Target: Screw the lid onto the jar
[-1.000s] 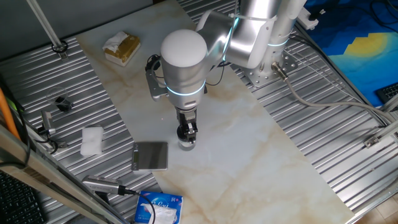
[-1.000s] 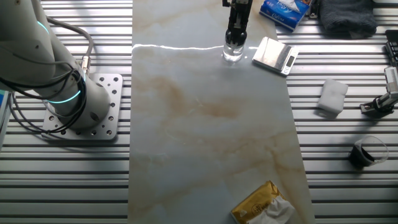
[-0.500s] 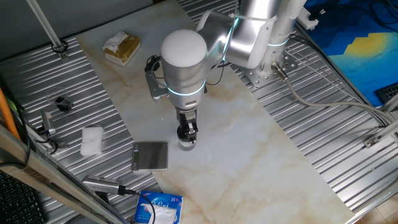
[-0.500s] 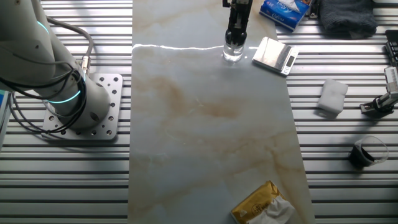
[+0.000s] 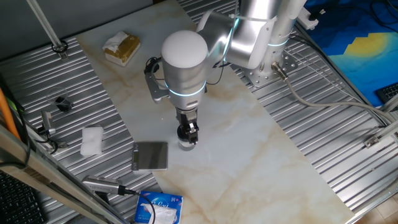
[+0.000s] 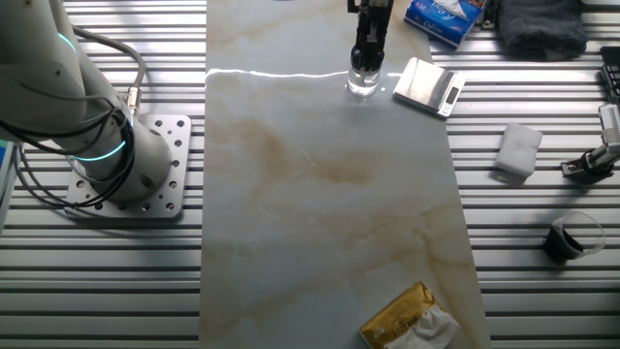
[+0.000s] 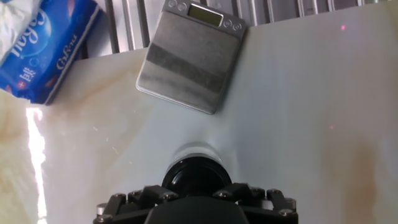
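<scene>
The small clear glass jar (image 5: 186, 144) (image 6: 362, 83) stands upright on the marble slab, next to the grey square scale. The black lid (image 7: 196, 175) (image 5: 186, 131) sits on top of the jar. My gripper (image 5: 187, 130) (image 6: 365, 56) (image 7: 196, 190) points straight down over it and is shut on the lid, fingers either side. In the hand view only the jar's rim (image 7: 196, 151) shows beyond the lid; the rest of the jar is hidden beneath it.
A grey square scale (image 5: 151, 155) (image 7: 189, 54) lies just beside the jar. A blue tissue pack (image 5: 159, 208) (image 7: 43, 46), a white folded cloth (image 5: 91, 140), a yellow-wrapped packet (image 5: 122, 47) and small black parts (image 6: 567, 237) lie around the slab. Ribbed metal surrounds it.
The arm's wrist has shifted very slightly; gripper, lid and jar stay in the same place.
</scene>
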`<state>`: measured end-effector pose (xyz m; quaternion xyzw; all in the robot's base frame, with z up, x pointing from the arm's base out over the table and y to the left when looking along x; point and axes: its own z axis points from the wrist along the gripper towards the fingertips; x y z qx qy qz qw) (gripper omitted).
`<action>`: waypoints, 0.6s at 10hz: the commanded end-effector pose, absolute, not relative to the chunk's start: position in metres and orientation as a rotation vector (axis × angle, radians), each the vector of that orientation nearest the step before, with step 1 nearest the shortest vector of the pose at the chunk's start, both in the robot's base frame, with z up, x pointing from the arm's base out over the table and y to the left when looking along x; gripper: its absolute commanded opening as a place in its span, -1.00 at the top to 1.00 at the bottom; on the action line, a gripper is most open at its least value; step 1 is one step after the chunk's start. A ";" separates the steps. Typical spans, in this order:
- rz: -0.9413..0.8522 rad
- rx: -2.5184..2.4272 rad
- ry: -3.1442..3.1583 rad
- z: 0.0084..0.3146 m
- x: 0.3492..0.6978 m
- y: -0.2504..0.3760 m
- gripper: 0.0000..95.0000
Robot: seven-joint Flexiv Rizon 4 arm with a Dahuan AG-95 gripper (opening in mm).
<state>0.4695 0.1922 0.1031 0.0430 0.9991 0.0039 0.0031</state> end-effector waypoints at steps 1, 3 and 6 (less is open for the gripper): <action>0.066 -0.026 3.136 0.104 0.469 0.193 -0.60; 0.060 -0.102 3.134 0.106 0.469 0.193 -0.60; 0.049 -0.262 3.122 0.106 0.469 0.193 -0.60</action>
